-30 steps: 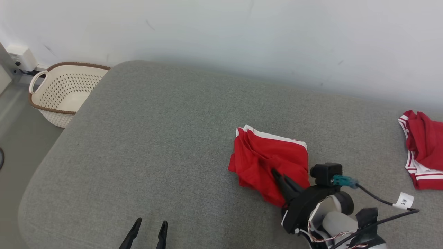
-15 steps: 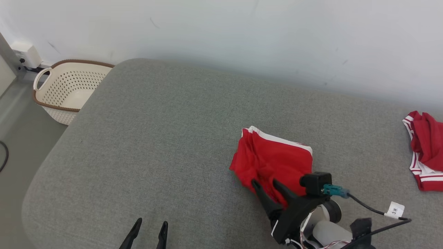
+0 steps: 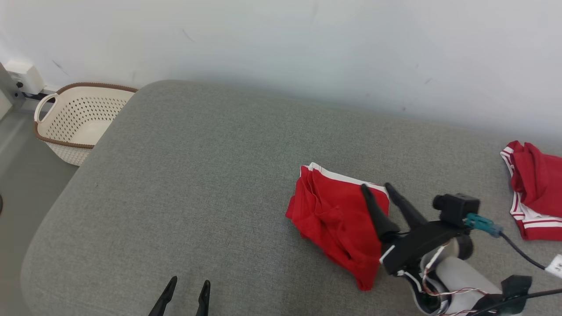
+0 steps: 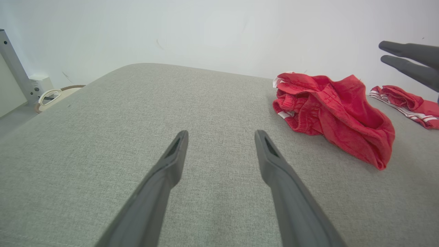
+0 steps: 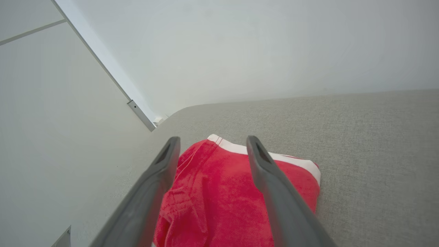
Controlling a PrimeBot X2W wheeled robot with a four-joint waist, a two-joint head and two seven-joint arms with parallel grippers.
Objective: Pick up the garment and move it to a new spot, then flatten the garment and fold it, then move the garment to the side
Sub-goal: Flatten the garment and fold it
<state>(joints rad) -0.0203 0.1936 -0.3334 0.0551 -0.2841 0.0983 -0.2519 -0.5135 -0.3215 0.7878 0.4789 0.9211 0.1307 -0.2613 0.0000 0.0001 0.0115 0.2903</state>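
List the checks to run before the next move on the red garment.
1. The right claw open and empty: ok, jaws spread, nothing between them.
2. The right claw clear of the garment: ok, the left wrist view shows it raised off the cloth.
3. The garment flat: not ok, bunched and creased.
4. The left claw open and empty: ok, over bare grey surface.
5. Room to spread: ok, the second red garment lies apart on the right.
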